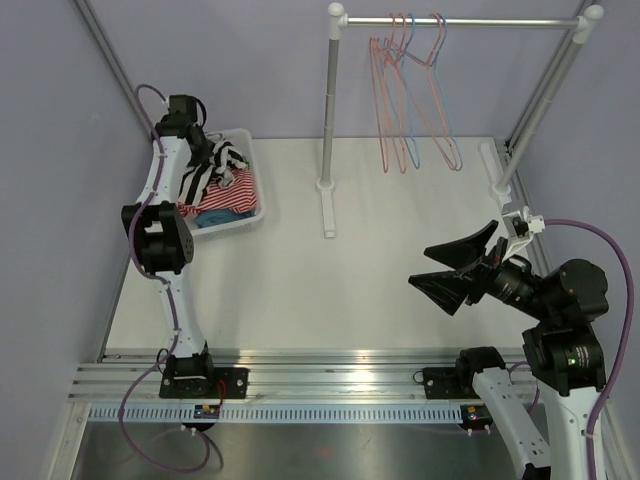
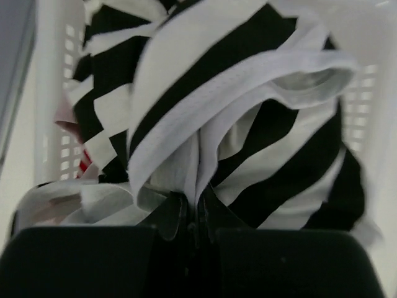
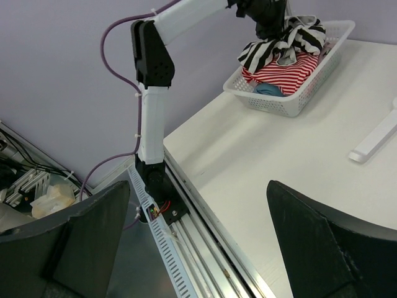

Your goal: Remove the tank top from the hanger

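The black-and-white striped tank top hangs bunched over the white basket at the far left. My left gripper is shut on its white edge, and the left wrist view shows the fabric pinched between the closed fingers of that gripper. No hanger shows inside the top. It also shows in the right wrist view. My right gripper is open and empty, held above the table at the right; its own view looks across the table's near-left edge.
Several red and blue wire hangers hang bare on the rail of the grey rack at the back. The basket also holds a red-and-white striped garment and a blue one.
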`<state>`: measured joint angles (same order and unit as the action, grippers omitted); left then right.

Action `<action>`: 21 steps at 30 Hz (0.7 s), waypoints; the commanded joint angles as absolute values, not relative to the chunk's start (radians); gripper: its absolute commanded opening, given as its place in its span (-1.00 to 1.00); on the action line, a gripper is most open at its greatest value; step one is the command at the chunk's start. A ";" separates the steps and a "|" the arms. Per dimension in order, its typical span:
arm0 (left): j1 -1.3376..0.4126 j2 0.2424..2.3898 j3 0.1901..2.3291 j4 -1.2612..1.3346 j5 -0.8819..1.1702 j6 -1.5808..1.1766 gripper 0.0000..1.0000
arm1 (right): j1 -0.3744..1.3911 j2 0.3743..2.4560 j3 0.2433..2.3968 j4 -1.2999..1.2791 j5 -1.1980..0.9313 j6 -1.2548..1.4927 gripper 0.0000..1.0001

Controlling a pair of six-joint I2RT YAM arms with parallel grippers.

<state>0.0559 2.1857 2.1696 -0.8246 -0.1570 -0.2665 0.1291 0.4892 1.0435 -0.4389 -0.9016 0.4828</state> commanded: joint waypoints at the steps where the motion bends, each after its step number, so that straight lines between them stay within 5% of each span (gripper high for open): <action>1: 0.077 2.299 2.180 -0.882 -0.104 -0.296 -1.00 | 0.132 0.482 1.037 -0.426 -0.888 0.477 0.99; 7: 0.080 2.371 2.241 -0.934 -0.006 -0.304 -0.90 | 0.132 0.477 1.034 -0.463 -0.879 0.457 0.99; 14: 0.083 2.209 2.315 -0.977 -0.011 -0.310 -0.26 | 0.132 0.476 1.049 -0.482 -0.870 0.448 0.99; 18: 0.084 2.094 2.365 -1.000 -0.028 -0.302 0.51 | 0.132 0.485 1.061 -0.489 -0.867 0.443 0.99; 21: 0.086 1.999 2.376 -1.006 -0.038 -0.293 0.90 | 0.132 0.499 1.074 -0.514 -0.847 0.425 0.99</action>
<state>0.0872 2.1880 2.2940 -1.0016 -0.0593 -0.3012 0.1291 0.4828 1.0363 -0.4980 -0.8726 0.4503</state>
